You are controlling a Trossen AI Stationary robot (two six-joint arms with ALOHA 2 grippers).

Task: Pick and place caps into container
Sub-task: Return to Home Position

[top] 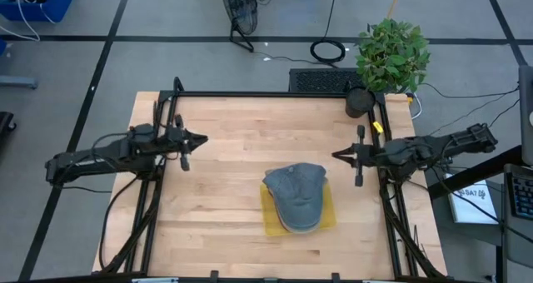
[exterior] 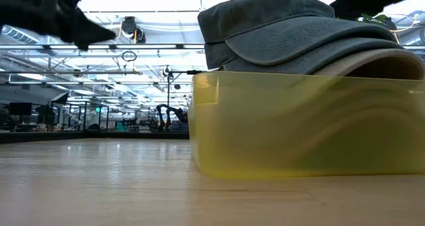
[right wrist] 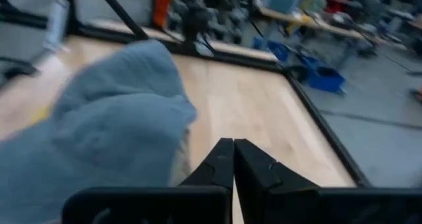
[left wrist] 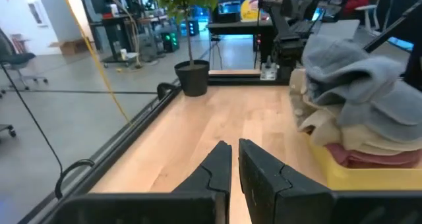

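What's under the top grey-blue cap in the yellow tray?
Under the top cap, the left wrist view shows a tan cap and a maroon cap in the tray. From above it hides them; their number cannot be told.

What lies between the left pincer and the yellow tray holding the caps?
Only bare light wooden tabletop, per the high view, separates the left pincer from the shallow yellow plastic tray.

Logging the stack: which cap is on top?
A grey-blue cap tops the pile; a khaki cap and a maroon cap show only as edges beneath it in the yellow tray.
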